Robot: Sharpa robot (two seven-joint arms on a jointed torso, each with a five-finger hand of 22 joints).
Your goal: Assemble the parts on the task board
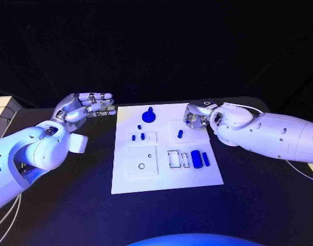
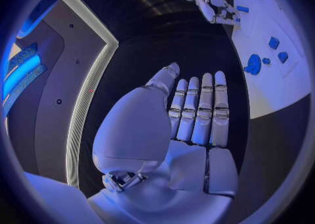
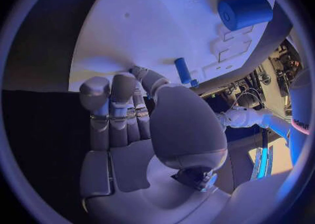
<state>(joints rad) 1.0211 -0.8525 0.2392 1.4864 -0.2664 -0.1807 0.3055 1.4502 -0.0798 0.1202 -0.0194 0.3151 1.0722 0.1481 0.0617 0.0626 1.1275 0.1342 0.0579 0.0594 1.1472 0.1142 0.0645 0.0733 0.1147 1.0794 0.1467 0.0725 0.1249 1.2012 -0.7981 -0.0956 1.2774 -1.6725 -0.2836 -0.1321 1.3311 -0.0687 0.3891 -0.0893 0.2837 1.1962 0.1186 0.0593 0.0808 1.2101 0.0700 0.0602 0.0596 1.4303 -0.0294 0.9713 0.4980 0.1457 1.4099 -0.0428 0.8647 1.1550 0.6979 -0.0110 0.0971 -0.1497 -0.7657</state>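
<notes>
right hand over task board edge, fingers curled, holding nothing; small blue peg just beside fingertips; blue cylinder further out on the board

Blue parts lie on the plain white task board; the counter is black, both hands silver.

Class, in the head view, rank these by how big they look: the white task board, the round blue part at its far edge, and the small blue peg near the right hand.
1. The task board, by far.
2. The round blue part.
3. The small blue peg beside the right hand.
</notes>
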